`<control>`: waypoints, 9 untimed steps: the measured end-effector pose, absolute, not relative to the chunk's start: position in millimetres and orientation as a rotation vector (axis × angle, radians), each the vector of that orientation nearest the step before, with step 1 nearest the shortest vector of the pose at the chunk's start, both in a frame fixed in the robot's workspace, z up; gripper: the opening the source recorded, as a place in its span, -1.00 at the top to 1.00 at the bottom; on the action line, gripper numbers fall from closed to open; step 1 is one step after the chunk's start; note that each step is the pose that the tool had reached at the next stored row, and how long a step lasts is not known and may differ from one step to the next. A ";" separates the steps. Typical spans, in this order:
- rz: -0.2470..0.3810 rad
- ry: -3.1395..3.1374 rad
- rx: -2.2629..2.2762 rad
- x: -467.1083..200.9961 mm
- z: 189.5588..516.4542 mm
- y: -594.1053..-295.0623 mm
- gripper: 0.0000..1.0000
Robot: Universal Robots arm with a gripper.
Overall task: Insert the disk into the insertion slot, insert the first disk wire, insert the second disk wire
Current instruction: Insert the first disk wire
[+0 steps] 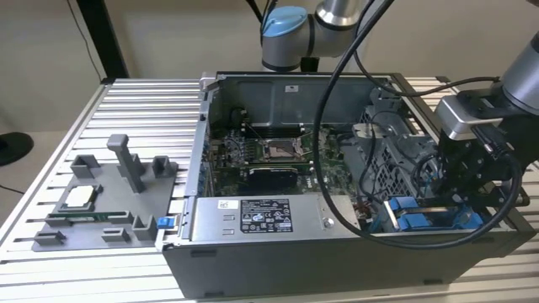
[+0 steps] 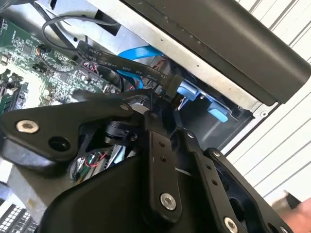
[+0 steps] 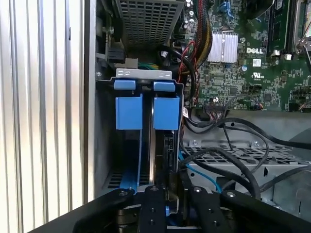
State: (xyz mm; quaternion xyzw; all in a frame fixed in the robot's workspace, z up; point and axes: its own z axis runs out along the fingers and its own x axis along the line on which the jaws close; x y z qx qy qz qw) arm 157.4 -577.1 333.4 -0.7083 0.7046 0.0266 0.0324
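Where the disk (image 3: 166,112) sits: as far as I can judge, already down in the slot (image 3: 144,73), with its blue frame standing at the mouth. The drive body is mostly hidden.
Slot: in the case's corner toward the exterior view's right, grey metal with small blue clips on its rim.
Wire (image 2: 121,64): a flat black lead ending in a black plug (image 2: 171,86) close by the blue clips. A blue cable (image 2: 143,52) lies behind it.
Gripper (image 2: 158,104): hangs right over the slot with that plug at its front. Whether it is clamped on the plug or only against it, I cannot tell.
Stage: looks like a wire going in, not clearly seated.
Risk, tilt: the plug could meet its socket crooked and jam or bend a contact, because the tool itself blocks the view of the socket.
Risk, snag: loose black cables (image 3: 228,155) crowd the bay and could catch the tool or get pinched.
Risk, spring-back: a stiff lead may tug the plug out again.
Case (image 1: 337,259): open tower on its side, power box (image 1: 261,216) along the near wall, board (image 1: 269,151) behind it.
Table (image 1: 143,101): ribbed aluminium slats. A grey parts tray (image 1: 101,202) lies well apart, on the exterior view's left.
Room: plain pale wall (image 1: 168,31), a black post (image 1: 105,38) against it.
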 end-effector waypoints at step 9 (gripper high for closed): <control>0.082 2.171 -2.182 158.1 368.2 -577.1 1.00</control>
